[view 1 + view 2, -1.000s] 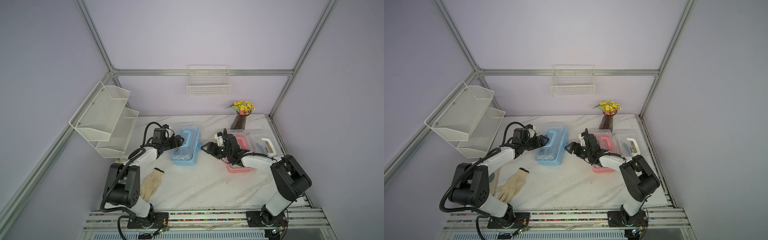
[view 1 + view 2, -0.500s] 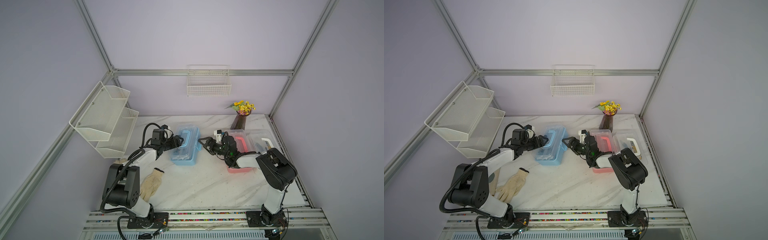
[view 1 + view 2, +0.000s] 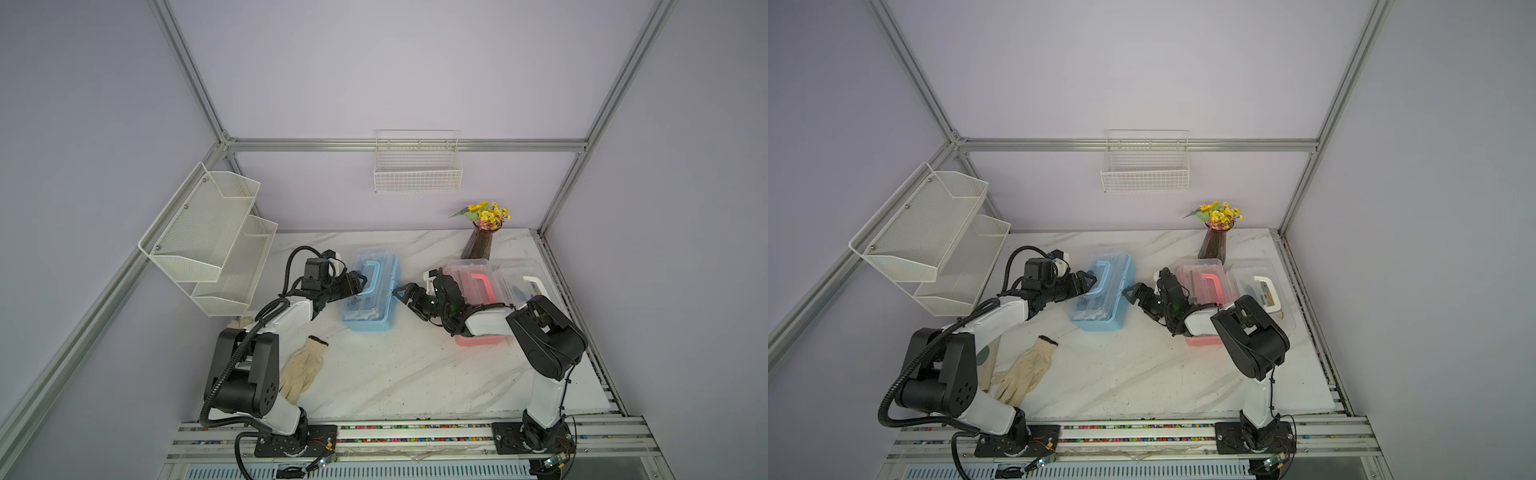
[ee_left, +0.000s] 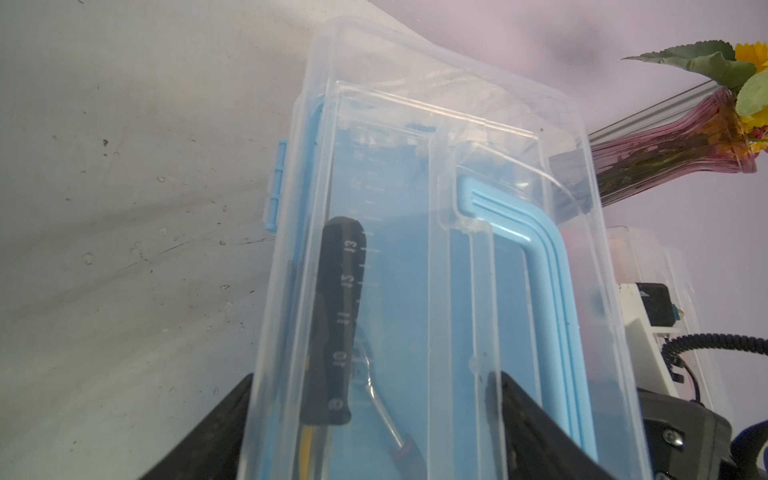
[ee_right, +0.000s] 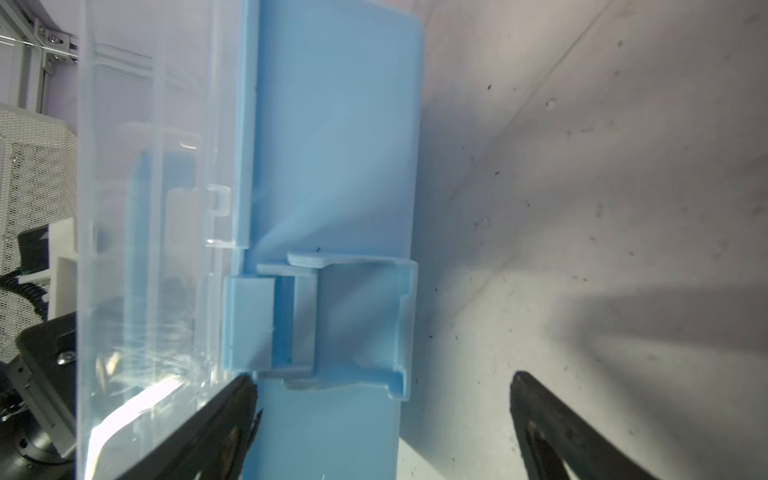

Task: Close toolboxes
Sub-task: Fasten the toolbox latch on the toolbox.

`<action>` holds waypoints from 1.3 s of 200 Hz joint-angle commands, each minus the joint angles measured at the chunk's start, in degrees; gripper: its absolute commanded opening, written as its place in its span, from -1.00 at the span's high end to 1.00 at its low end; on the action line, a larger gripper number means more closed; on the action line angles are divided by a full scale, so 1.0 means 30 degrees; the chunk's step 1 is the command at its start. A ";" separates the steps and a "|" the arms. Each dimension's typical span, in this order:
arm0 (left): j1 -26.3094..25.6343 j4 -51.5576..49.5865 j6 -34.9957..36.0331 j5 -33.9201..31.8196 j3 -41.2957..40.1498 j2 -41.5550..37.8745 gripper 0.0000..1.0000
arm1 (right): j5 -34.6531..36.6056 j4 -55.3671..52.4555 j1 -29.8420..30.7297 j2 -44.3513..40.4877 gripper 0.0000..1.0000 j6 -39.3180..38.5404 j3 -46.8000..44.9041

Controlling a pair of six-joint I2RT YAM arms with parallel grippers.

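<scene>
The blue toolbox [image 3: 370, 301] [image 3: 1100, 305] sits left of centre with its clear lid [image 4: 415, 187] down. My left gripper [image 3: 356, 284] [image 4: 374, 376] lies on that lid beside the blue handle [image 4: 536, 266], open, its jaws astride a strip of the lid. My right gripper [image 3: 405, 300] [image 5: 382, 380] is open at the box's right side. One of its fingertips [image 5: 245, 386] touches the seam below the blue latch [image 5: 332, 316], which stands out from the box wall. The pink toolbox [image 3: 469, 270] and the white toolbox [image 3: 519, 274] stand at the right, partly behind the right arm.
A vase of yellow flowers [image 3: 480, 245] stands behind the pink box. A cream work glove [image 3: 303, 368] lies near the left arm's base. A white mesh shelf [image 3: 216, 241] hangs on the left wall and a wire basket [image 3: 417, 166] on the back wall.
My right gripper has opened wider and moved a little left and down, closer to the blue box's latch. The left gripper has stayed on the lid.
</scene>
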 commanded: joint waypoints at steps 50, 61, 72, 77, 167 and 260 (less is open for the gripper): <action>0.0062 -0.3797 -0.0645 0.0053 -0.1320 0.0328 -0.40 | -0.0663 0.6673 0.0509 0.1335 -0.92 0.2739 -0.0676; 0.0055 -0.3790 -0.0648 0.0063 -0.1295 0.0374 -0.39 | -0.0706 0.7138 0.0545 0.1453 -0.91 0.2971 -0.0603; 0.0056 -0.3776 -0.0651 0.0064 -0.1301 0.0339 -0.39 | -0.0806 0.7543 0.0546 0.1528 -0.89 0.3227 -0.0596; 0.0055 -0.3792 -0.0651 0.0064 -0.1300 0.0346 -0.39 | -0.0827 0.7620 0.0546 0.1528 -0.88 0.3312 -0.0595; -0.0279 -0.4902 -0.0354 -0.1088 -0.0867 -0.0327 -0.36 | 0.0553 0.2183 0.0604 -0.1823 -0.80 0.0236 -0.0478; -0.2464 -0.5509 -0.1699 -0.2158 -0.0050 -0.1274 -0.74 | 0.0300 0.1883 0.0663 -0.1896 -0.76 -0.0050 -0.0429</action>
